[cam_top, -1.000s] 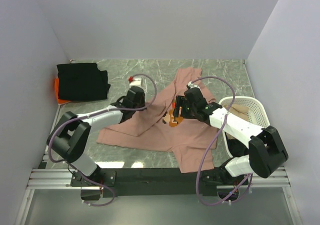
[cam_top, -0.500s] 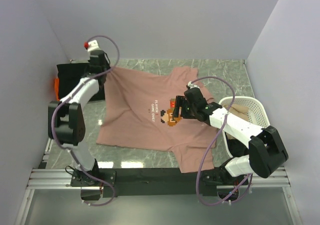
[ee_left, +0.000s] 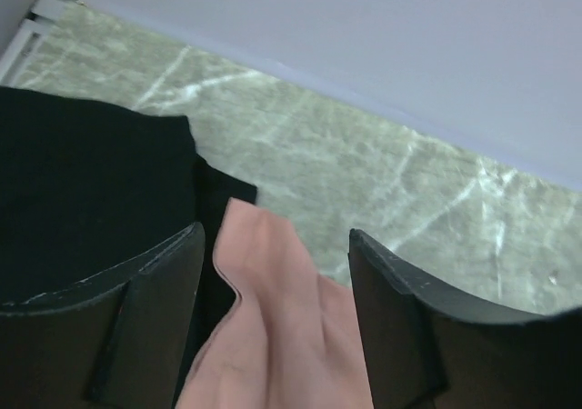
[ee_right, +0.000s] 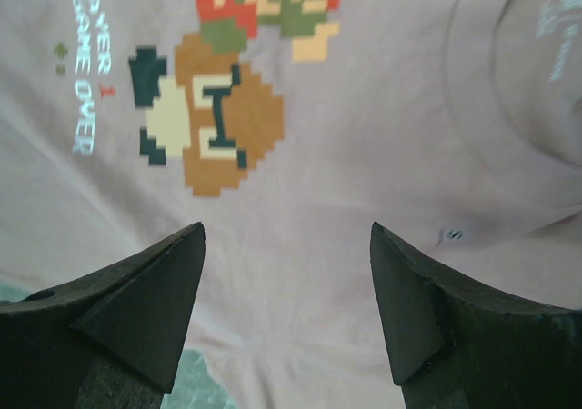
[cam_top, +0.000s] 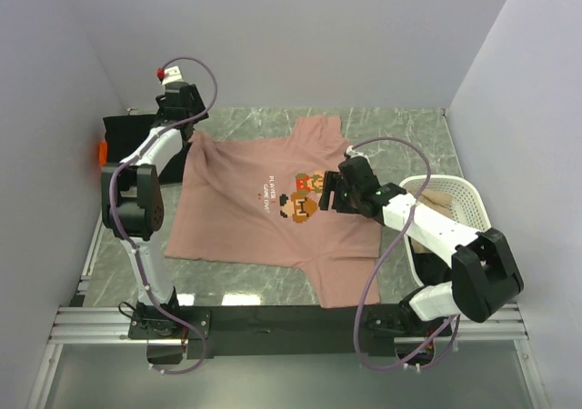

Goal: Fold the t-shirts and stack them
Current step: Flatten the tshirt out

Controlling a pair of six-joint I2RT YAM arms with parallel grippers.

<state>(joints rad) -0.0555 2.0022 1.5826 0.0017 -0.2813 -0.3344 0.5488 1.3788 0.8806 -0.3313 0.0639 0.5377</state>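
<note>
While the left gripper (ee_left: 275,238) stands open over a corner of the pink tee (cam_top: 238,220), the right gripper (ee_right: 286,234) hangs open, empty, above its print (ee_right: 214,123).

The dusty-pink tee (cam_top: 264,223) lies spread flat mid-table, pixel graphic up, its far-left corner touching the folded black tee (cam_top: 123,129), with an orange tee (cam_top: 100,152) peeking out at that one's left.

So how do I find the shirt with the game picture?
Look at the green marble table. Spread out in its middle lies the pink t-shirt. Unlike the black t-shirt in the far left corner, it has a pixel picture on its chest.
</note>
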